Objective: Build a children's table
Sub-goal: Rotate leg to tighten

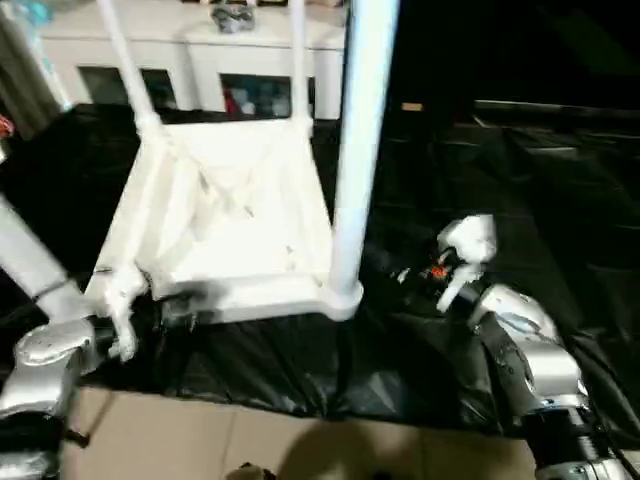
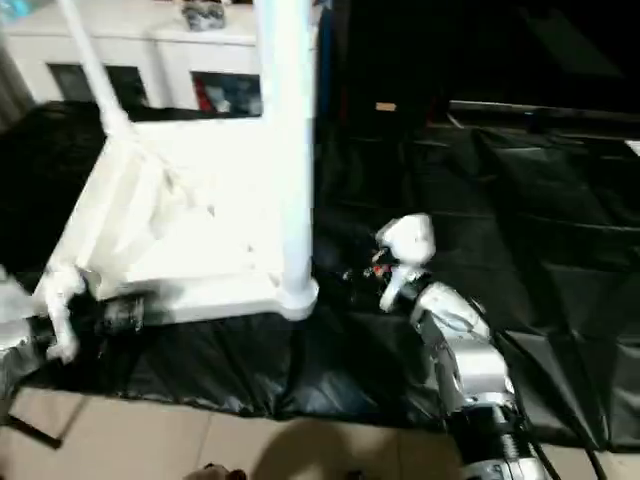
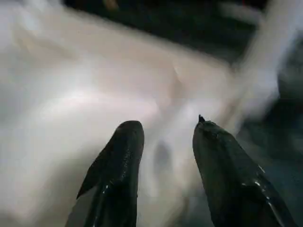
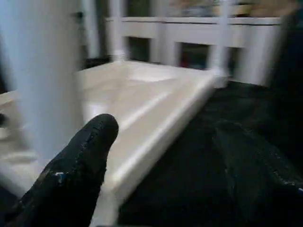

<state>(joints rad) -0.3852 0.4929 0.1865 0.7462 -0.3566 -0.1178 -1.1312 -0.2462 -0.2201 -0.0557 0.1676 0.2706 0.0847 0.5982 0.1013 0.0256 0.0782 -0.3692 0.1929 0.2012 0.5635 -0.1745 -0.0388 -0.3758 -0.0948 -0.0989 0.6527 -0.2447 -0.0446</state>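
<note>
The children's table lies upside down on a black sheet, its white top (image 1: 235, 215) showing the ribbed underside. Four white legs stand up from its corner sockets: a near left leg, a near right leg (image 1: 358, 130), a far left leg (image 1: 125, 60) and a far right leg (image 1: 298, 60). My left gripper (image 3: 165, 124) is at the top's near left corner (image 1: 130, 290), its black fingers (image 3: 120, 161) apart over white plastic. My right gripper (image 4: 165, 127) hangs open just right of the near right leg's base (image 1: 342, 295), with nothing between its fingers.
A white cabinet (image 1: 200, 60) with glass doors stands behind the table. The crinkled black sheet (image 1: 500, 180) spreads far to the right. Tan floor (image 1: 200, 440) shows along the near edge.
</note>
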